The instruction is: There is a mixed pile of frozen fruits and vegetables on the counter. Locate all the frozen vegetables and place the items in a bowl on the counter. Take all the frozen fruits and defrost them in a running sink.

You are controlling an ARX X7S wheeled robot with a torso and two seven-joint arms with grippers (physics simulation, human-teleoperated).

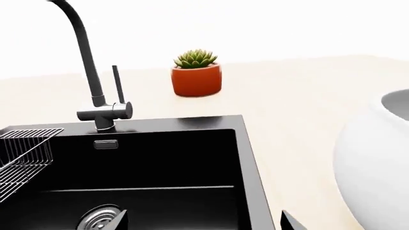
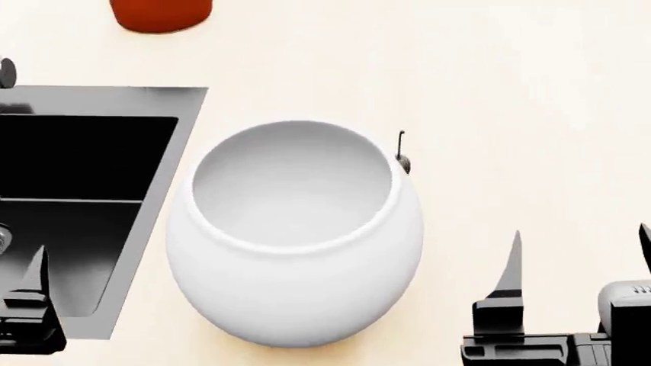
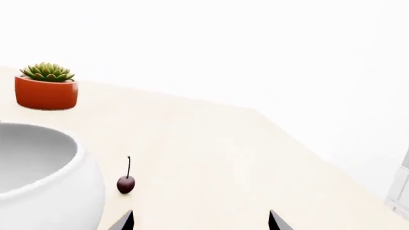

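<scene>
A large white bowl stands on the pale counter just right of the black sink; its inside looks empty. One frozen fruit, a small dark red cherry with a thin stem, lies on the counter touching or nearly touching the bowl's far right side, also as the cherry. My right gripper is open and empty, near the front edge, right of the bowl. My left gripper is open and empty over the sink's right rim. The frozen vegetables are out of view.
An orange plant pot with a green succulent stands behind the sink's back right corner. A tall dark faucet rises at the sink's back rim; no water shows. A wire rack hangs in the basin, with the steel drain below.
</scene>
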